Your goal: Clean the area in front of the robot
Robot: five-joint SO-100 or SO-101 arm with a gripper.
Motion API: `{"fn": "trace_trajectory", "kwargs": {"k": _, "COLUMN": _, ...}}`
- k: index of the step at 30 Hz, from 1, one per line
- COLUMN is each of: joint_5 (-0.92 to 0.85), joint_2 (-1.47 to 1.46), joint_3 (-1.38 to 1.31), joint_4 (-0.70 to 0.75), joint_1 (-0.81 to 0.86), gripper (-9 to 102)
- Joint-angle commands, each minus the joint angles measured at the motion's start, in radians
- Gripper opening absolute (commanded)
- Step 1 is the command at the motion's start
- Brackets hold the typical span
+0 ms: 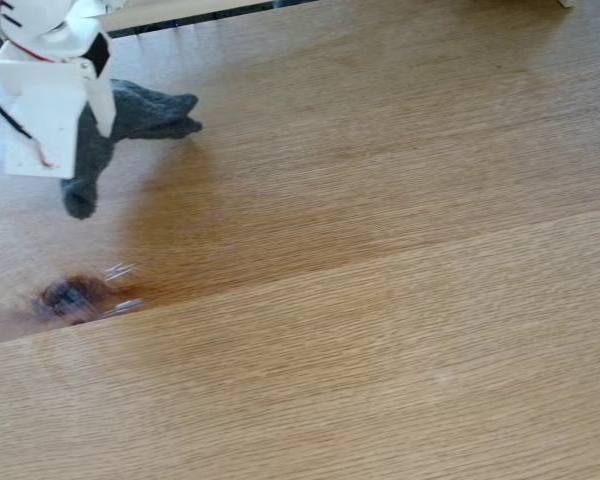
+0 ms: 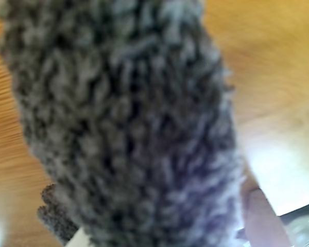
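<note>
Draping grey sock (image 1: 130, 125) off robot (image 1: 50, 90)

From where I stand, no text, label, brand, number or sign can be read on anything in either view.

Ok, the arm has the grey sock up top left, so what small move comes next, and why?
Probably carry the grey sock a little to the right, over the table. In the fixed view it hangs from the white arm, its lower end over the oak tabletop. The wrist view shows knit close up, so the pincer's state is unclear.
</note>
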Motion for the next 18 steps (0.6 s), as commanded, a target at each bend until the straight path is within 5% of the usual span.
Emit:
{"fn": "trace_trajectory", "kwargs": {"k": 1, "joint_5": 0.092, "joint_2": 0.106, "joint_3": -0.026, "joint_4": -0.005, "joint_1": -0.259, "gripper": 0}}
{"fn": "trace_trajectory", "kwargs": {"k": 6, "joint_5": 0.117, "joint_2": -0.015, "joint_3": -0.029, "joint_4": -0.232, "joint_1": -0.413, "gripper": 0}}
{"fn": "trace_trajectory", "kwargs": {"k": 13, "joint_5": 0.115, "joint_2": -0.281, "joint_3": -0.040, "joint_4": -0.741, "joint_1": -0.449, "gripper": 0}}
{"fn": "trace_trajectory", "kwargs": {"k": 18, "joint_5": 0.107, "joint_2": -0.428, "joint_3": -0.038, "joint_4": -0.899, "joint_1": -0.433, "gripper": 0}}
